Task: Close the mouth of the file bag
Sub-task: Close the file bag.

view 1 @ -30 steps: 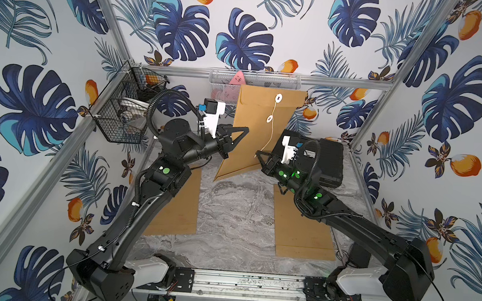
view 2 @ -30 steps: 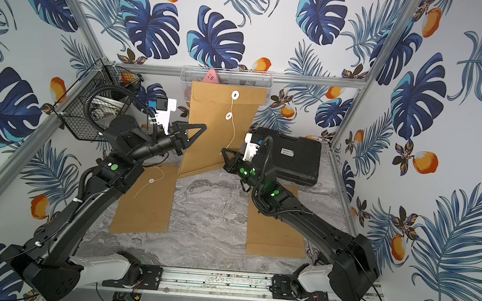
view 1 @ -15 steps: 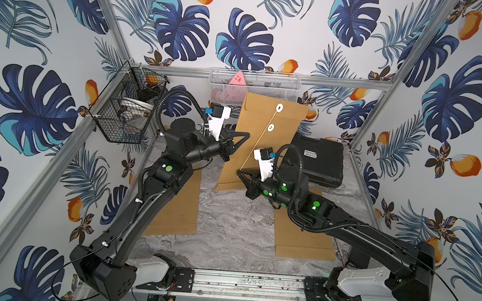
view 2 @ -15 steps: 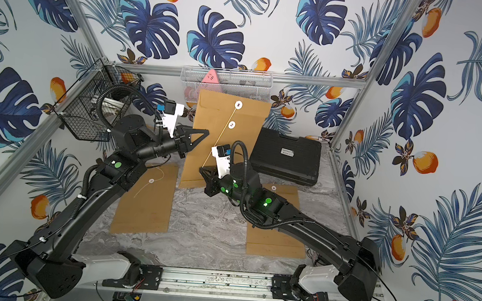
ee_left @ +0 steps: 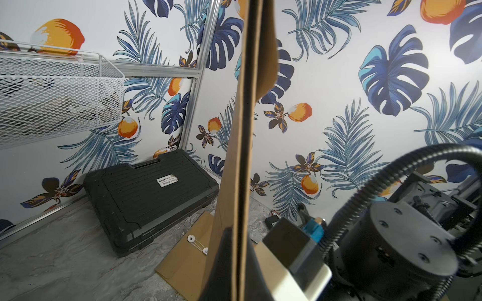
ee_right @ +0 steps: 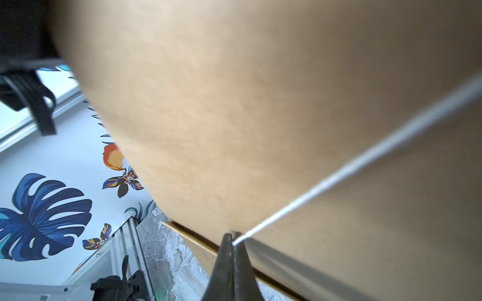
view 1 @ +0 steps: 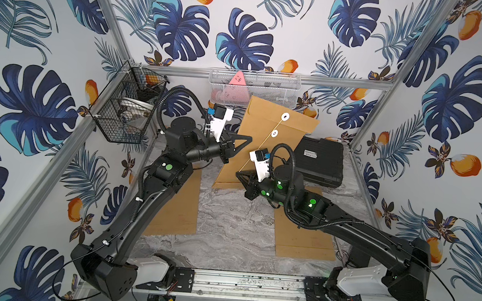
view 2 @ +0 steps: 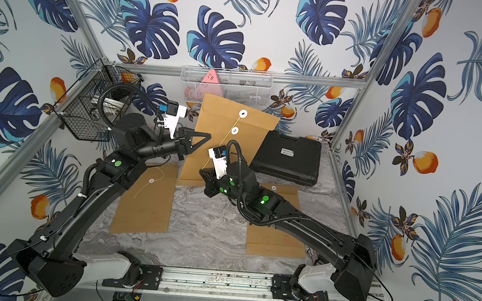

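The file bag (view 1: pixel 251 154) is held at a slant just beside the black case (view 1: pixel 318 162), its brown flap folded over but bulging slightly and not tied. The left end effector (view 1: pixel 249 139) is clamped on the bag's edge. The right end effector (view 1: pixel 238 173) pinches the white string (view 1: pixel 258 154), which is taut from the lower disc (view 1: pixel 275 134). I judge that winding it around the discs is not yet done.

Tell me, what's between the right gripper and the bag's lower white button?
A tight white string, running from the shut right gripper up across the bag to the lower button. Both top views show it, the right wrist view too.
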`<action>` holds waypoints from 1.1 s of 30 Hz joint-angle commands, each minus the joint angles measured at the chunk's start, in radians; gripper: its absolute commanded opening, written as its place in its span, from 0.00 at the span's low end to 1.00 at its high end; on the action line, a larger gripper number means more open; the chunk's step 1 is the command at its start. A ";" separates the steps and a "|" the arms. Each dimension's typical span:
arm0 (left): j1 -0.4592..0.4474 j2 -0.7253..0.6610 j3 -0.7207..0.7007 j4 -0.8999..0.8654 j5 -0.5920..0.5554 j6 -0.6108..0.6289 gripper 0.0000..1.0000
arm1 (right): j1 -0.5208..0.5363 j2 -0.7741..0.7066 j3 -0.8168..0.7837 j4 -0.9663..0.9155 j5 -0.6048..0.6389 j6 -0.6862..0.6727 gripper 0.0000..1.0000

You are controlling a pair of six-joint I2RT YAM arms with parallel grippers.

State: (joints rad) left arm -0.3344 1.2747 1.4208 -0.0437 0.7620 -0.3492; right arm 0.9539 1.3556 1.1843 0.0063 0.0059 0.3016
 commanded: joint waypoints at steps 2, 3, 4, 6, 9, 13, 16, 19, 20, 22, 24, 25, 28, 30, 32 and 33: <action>0.007 0.004 0.016 0.080 0.070 -0.040 0.00 | -0.029 -0.019 -0.024 -0.021 -0.044 0.025 0.00; 0.007 0.003 0.015 0.084 0.078 -0.045 0.00 | -0.038 -0.022 -0.028 -0.019 -0.049 0.028 0.00; 0.008 0.003 0.014 0.087 0.086 -0.051 0.00 | -0.048 -0.028 -0.033 -0.019 -0.056 0.032 0.00; 0.010 0.005 0.015 0.089 0.098 -0.059 0.00 | -0.067 -0.033 -0.041 -0.019 -0.065 0.037 0.00; 0.017 0.003 0.015 0.085 0.109 -0.067 0.00 | -0.094 -0.042 -0.045 -0.019 -0.077 0.042 0.00; 0.029 0.000 0.015 0.080 0.109 -0.082 0.00 | -0.135 -0.059 -0.088 -0.016 -0.092 0.054 0.00; 0.040 -0.003 0.015 0.070 0.095 -0.099 0.00 | -0.166 -0.073 -0.100 -0.019 -0.095 0.060 0.00; 0.063 0.001 0.021 0.036 0.077 -0.116 0.00 | -0.206 -0.096 -0.114 -0.030 -0.092 0.065 0.00; 0.072 0.002 0.020 0.032 0.078 -0.125 0.00 | -0.222 -0.105 -0.118 -0.037 -0.089 0.066 0.00; 0.080 0.003 0.011 0.032 0.079 -0.144 0.00 | -0.248 -0.123 -0.125 -0.054 -0.074 0.063 0.00; 0.087 0.005 -0.002 0.040 0.086 -0.164 0.00 | -0.271 -0.133 -0.119 -0.082 -0.051 0.056 0.00; 0.090 0.004 -0.009 0.046 0.090 -0.177 0.00 | -0.282 -0.135 -0.109 -0.106 -0.030 0.051 0.00; 0.101 0.001 -0.022 0.047 0.093 -0.194 0.00 | -0.306 -0.138 -0.079 -0.167 0.040 0.030 0.00; 0.102 -0.001 -0.030 0.044 0.093 -0.202 0.00 | -0.313 -0.135 -0.057 -0.209 0.105 0.020 0.00; 0.103 -0.004 -0.040 0.044 0.095 -0.211 0.00 | -0.322 -0.131 -0.014 -0.250 0.177 0.010 0.00; 0.103 -0.006 -0.045 0.042 0.093 -0.214 0.00 | -0.324 -0.134 -0.006 -0.258 0.204 0.003 0.00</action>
State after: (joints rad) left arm -0.2348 1.2770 1.3842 -0.0353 0.8398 -0.5323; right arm 0.6357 1.2243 1.1481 -0.1902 0.0898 0.3351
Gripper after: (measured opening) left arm 0.069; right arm 0.048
